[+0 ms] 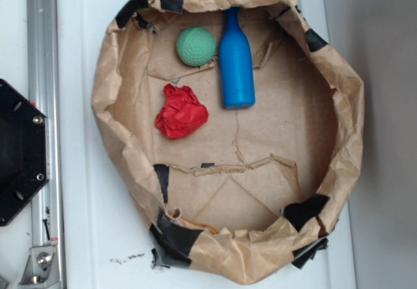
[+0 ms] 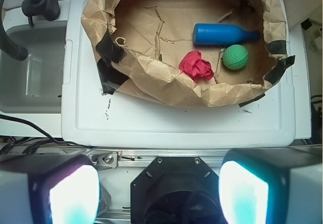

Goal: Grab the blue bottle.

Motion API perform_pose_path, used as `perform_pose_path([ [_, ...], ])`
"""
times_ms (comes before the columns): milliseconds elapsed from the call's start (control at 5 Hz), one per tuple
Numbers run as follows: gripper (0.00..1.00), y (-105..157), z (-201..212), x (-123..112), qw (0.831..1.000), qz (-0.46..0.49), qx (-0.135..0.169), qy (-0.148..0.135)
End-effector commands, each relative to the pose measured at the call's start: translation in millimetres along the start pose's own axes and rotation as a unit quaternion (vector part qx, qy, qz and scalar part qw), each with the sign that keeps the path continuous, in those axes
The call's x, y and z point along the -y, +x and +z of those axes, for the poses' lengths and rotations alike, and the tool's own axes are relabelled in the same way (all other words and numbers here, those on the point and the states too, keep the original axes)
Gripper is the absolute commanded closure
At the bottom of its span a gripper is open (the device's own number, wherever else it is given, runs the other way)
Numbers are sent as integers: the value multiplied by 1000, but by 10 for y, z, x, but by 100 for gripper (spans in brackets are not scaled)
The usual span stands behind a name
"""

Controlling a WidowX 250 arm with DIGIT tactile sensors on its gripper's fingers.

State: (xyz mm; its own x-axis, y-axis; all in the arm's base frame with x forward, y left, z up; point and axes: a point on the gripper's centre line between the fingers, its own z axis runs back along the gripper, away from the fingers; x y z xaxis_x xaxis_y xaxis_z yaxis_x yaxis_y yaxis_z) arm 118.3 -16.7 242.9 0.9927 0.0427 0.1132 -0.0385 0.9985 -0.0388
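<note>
**Fingers wide and empty, bottle far ahead**

Fingers (image 2: 65, 193) sit wide apart at the bottom corners of the wrist view, pale pads facing each other with nothing between them. The gripper (image 2: 159, 196) holds nothing and does not appear in the exterior view, so its height over the table is hard to judge; it seems high and drawn back over the base (image 2: 176, 183).

Well ahead of the fingers, on the white board (image 2: 166, 123), stands the paper basin (image 2: 166, 88) with its crumpled wall and black tape patches. The bottle (image 2: 222, 34) lies on its side on the basin floor, ahead and toward the right-hand finger, its neck pointing further that way. The ball (image 2: 235, 57) lies just on the near side of the neck, close to it or perhaps touching. The red wad (image 2: 197, 66) lies nearer the fingers again, a little apart from the bottle's body.

By my reading the approach has not begun: this is the opening step, with reach, descent and closing all to come. The next move calls for travelling forward over the near wall and a little to the right, then lowering onto the thick body. The fingers should straddle the body across its width, away from the neck, so the ball is not nudged.
</note>
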Motion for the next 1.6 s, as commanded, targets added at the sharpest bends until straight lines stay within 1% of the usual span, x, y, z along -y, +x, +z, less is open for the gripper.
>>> perform_pose_path([
  [0, 0, 0, 0, 0, 1000, 0, 0, 0],
  [200, 0, 464, -462, -345, 984, -104, 132, 57],
  [400, 0, 966, -760, -491, 969, -132, 201, 49],
  [600, 0, 1282, -1194, -650, 968, -157, 180, 74],
  [800, 0, 1497, -1631, -824, 970, -187, 130, 81],
  [1000, 0, 1424, -1919, -927, 966, -242, 52, 68],
  [1200, 0, 1408, -2159, -991, 952, -303, 12, 47],
  [1400, 0, 1491, -2280, -1105, 943, -332, 1, 34],
])
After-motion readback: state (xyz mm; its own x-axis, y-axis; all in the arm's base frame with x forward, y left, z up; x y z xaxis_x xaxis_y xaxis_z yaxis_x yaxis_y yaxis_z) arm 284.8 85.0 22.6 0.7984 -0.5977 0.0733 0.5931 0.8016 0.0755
